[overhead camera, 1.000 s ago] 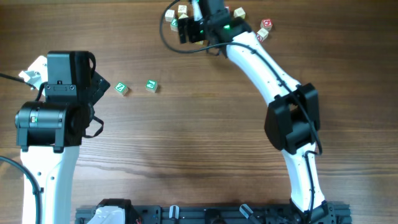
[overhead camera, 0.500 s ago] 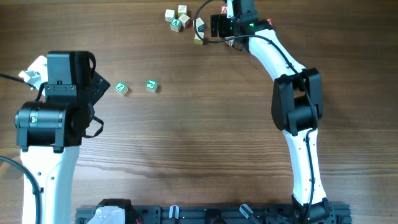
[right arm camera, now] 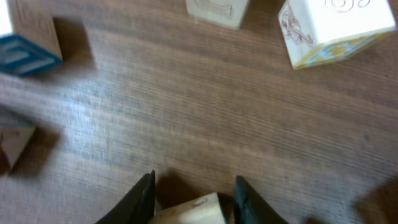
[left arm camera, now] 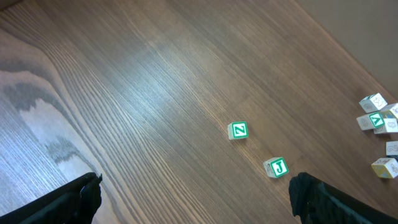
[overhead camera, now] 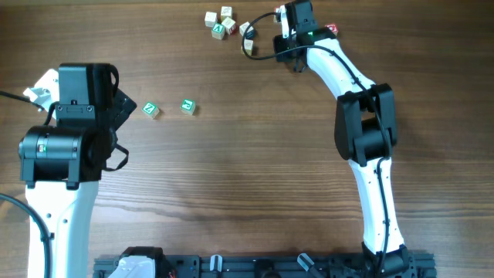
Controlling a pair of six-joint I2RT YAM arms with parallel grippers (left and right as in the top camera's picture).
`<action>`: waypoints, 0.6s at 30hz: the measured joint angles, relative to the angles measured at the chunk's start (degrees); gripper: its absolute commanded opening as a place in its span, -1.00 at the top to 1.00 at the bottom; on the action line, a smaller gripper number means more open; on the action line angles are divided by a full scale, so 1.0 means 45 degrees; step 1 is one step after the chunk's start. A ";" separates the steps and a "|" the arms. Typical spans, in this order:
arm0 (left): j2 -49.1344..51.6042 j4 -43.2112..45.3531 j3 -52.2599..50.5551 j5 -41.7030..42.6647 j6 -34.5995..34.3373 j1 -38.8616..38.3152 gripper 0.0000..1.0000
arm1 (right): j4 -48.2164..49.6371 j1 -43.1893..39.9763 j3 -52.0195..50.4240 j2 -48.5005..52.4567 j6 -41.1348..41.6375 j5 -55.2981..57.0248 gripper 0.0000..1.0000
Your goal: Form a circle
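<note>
Wood table (overhead camera: 255, 177): brown and grained, seen from above with both arms over it.
Circle (overhead camera: 220, 28): sat at the far edge of the table, just left of the right arm's wrist. It was a tight clump of tiny pale wooden letter cubes, touching or nearly so. One face was green with a white letter and the face beside it was red. They made no closed ring.
Stray cubes (overhead camera: 245, 29): two more pale ones lay just right of the clump, between it and the right arm.
Right gripper (right arm camera: 194, 193): was low over the wood, jaws narrow on a pale cube (right arm camera: 193, 210), with a finger against each side.
Ahead of those fingers: a blue-faced cube (right arm camera: 28, 37) and a yellow-edged cube (right arm camera: 333, 28) lay well apart from each other.
Left gripper (left arm camera: 194, 183): jaws stood wide with nothing between them, above bare wood.
Green pair: a Z cube (left arm camera: 238, 130) and a J cube (left arm camera: 276, 167) lay near each other without touching, well away from the circle.
</note>
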 measured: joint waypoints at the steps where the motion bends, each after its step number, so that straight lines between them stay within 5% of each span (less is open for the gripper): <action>1: 0.0000 -0.0010 0.0000 0.0000 0.0000 0.0000 -1.00 | -0.0413 0.0005 -0.0010 -0.0117 -0.0005 -0.0010 0.58; 9: 0.0000 0.0000 0.0000 0.0000 0.0000 0.0000 -1.00 | -0.3395 0.0801 -0.0107 -0.3589 0.0024 -0.2832 0.65; 18: -0.0005 0.0005 0.0000 -0.0146 0.0481 0.0000 -1.00 | -0.4172 0.2890 -0.0112 -0.3861 0.0117 -0.4988 0.63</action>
